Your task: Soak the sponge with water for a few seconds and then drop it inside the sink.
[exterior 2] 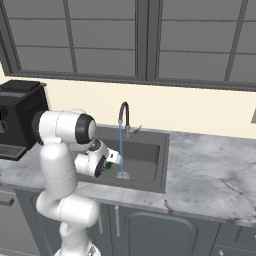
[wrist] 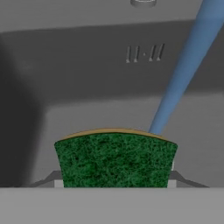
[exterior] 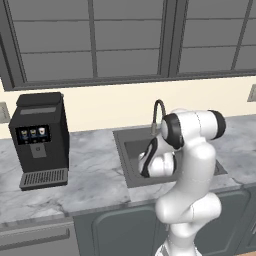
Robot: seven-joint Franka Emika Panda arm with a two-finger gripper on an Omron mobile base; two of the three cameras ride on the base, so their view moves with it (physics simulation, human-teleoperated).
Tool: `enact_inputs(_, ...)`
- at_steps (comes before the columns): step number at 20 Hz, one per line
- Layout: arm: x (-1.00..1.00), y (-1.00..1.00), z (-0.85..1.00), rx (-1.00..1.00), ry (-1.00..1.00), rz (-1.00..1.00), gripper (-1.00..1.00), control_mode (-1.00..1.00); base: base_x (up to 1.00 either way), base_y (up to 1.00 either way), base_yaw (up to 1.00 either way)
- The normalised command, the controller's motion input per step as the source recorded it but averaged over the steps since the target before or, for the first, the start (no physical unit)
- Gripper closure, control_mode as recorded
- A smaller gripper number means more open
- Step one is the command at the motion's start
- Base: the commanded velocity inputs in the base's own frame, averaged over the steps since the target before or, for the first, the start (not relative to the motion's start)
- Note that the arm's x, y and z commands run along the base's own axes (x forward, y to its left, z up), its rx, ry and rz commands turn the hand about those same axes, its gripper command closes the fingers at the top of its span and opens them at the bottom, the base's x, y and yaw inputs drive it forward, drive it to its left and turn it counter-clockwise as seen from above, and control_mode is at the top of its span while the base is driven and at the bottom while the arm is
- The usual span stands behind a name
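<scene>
Sponge [wrist: 115,159] clamped between the fingers of the gripper [wrist: 114,183], low centre of the hand view, green face toward the camera, thin yellow edge along its top. Fingertips mostly hidden behind it; grey stubs poking out at either lower corner. Water [wrist: 183,72] slanting from upper right of that view down to the sponge's top right corner, seeming to meet it there. Dark sink [wrist: 78,87] wall behind, small slots high on it.

From the right base view: gripper [exterior 2: 107,165] left of centre, over the sink [exterior 2: 150,150], a speck of green sponge [exterior 2: 108,165] at its tip. Blue water [exterior 2: 120,147] falling straight from the faucet [exterior 2: 123,114], just right of the gripper. Coffee machine [exterior 2: 17,117] at far left edge.

From the left base view: sink [exterior: 131,155] mid-frame, faucet [exterior: 158,112] behind the arm, coffee machine [exterior: 40,140] at left on the marble counter [exterior: 95,180].
</scene>
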Motion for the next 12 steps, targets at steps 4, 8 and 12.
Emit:
enact_inputs(4, 0.00, 0.00, 0.00, 0.00, 0.00, 0.00, 1.00, -1.00, 0.00, 0.00, 0.00)
enact_inputs(8, 0.00, 0.00, 0.00, 0.00, 0.00, 0.00, 1.00, -1.00, 0.00, 0.00, 0.00)
enact_inputs(12, 0.00, 0.00, 0.00, 0.00, 0.00, 0.00, -1.00, -1.00, 0.00, 0.00, 0.00)
